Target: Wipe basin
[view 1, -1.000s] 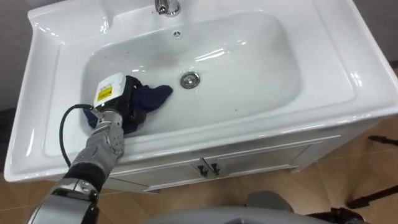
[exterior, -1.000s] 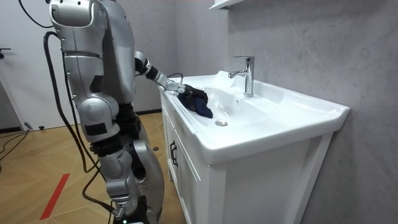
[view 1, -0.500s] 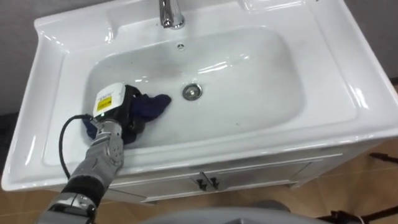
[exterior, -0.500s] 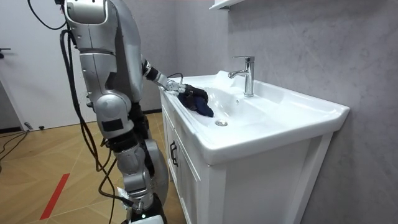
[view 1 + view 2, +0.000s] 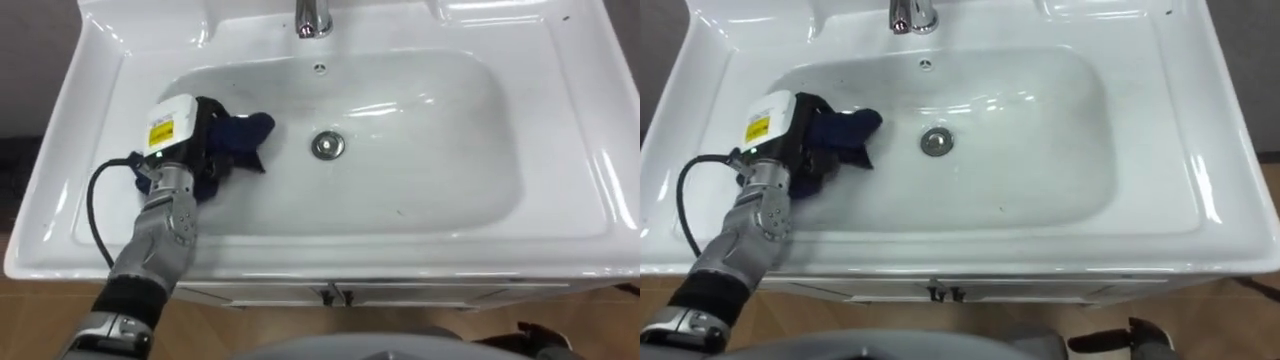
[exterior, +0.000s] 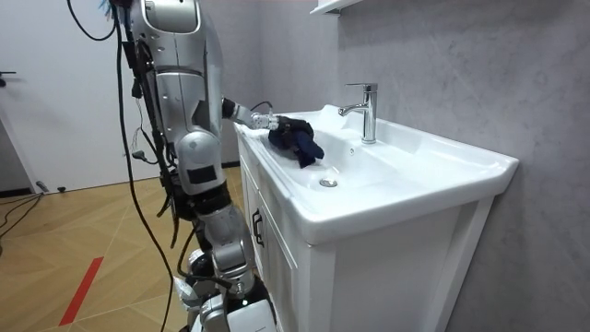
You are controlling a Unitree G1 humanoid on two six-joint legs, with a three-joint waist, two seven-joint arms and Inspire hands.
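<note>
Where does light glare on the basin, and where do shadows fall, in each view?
Left eye view: white glare streaks on the basin floor up and right of the drain, and along its right rim; the dark cloth in the left hand reflects nothing. Room view: the cabinet is shaded under the rim.

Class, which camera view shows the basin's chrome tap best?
The room view: the tall chrome tap stands whole in profile, spout included. Both eye views look down on it and crop it just above its base.

In basin [image 5: 430, 190], cloth [image 5: 240, 135] left of drain [image 5: 327, 146]
</note>
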